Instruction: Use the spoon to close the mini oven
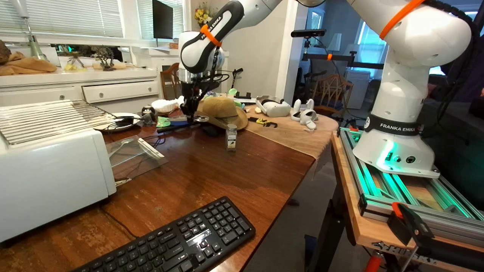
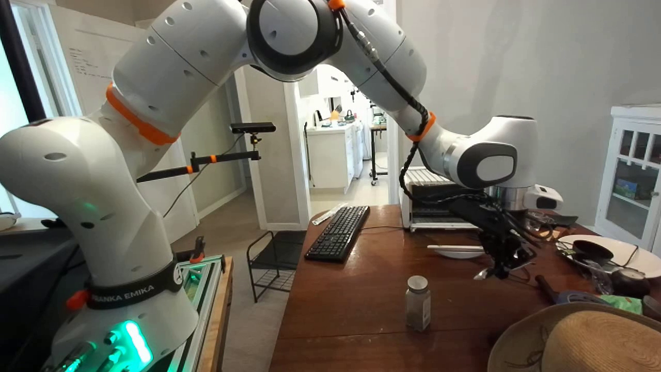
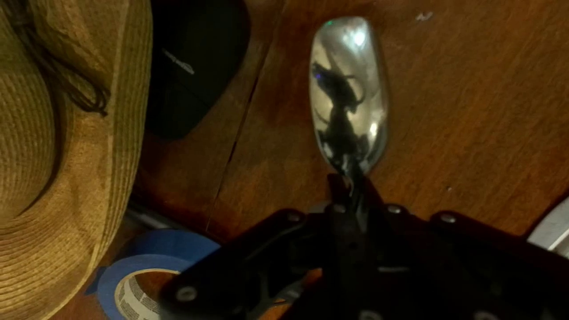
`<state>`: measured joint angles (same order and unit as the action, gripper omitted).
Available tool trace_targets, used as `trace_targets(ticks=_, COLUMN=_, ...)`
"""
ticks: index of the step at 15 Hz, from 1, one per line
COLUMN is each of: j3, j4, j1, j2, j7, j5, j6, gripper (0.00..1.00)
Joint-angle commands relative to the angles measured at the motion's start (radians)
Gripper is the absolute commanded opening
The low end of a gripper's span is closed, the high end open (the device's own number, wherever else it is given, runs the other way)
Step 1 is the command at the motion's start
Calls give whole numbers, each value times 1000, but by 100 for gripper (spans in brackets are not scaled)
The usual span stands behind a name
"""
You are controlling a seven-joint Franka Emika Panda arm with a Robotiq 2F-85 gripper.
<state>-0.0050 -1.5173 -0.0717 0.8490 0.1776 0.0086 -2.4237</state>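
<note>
My gripper (image 3: 355, 195) is shut on the silver spoon (image 3: 349, 89) in the wrist view. The spoon's bowl points away from the fingertips and its handle is mostly hidden between the dark fingers. In both exterior views the gripper (image 1: 189, 115) (image 2: 503, 268) hangs above the table, with the spoon's bowl (image 1: 201, 118) (image 2: 482, 274) sticking out of it. The white mini oven (image 1: 49, 170) (image 2: 407, 206) stands on the table, apart from the gripper. Its glass door (image 1: 138, 162) is open and folded down, with a pale handle (image 1: 151, 148) (image 2: 454, 248) along its outer edge.
A straw hat (image 1: 221, 109) (image 2: 594, 341), blue tape roll (image 3: 146, 249) and dark mouse (image 3: 191, 66) lie near the gripper. A glass jar (image 1: 231, 138) (image 2: 418, 305) stands upright. A black keyboard (image 1: 174, 241) (image 2: 338, 232) lies near the oven. A plate with items (image 2: 640, 253) lies beyond the gripper.
</note>
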Motion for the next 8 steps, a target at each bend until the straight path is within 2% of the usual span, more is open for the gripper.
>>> trace_targets(ticks=1, j3=53, j4=8, j1=-37, j2=3, j7=94, j5=0, j6=52, gripper=2)
trace_targets(ticks=5, j3=126, j4=-40, j1=-83, j2=-19, j7=295, j5=5, j6=111, gripper=2)
trace_targets(ticks=8, j3=166, j4=-49, j1=-113, j2=-20, j7=426, j5=5, j6=197, gripper=2)
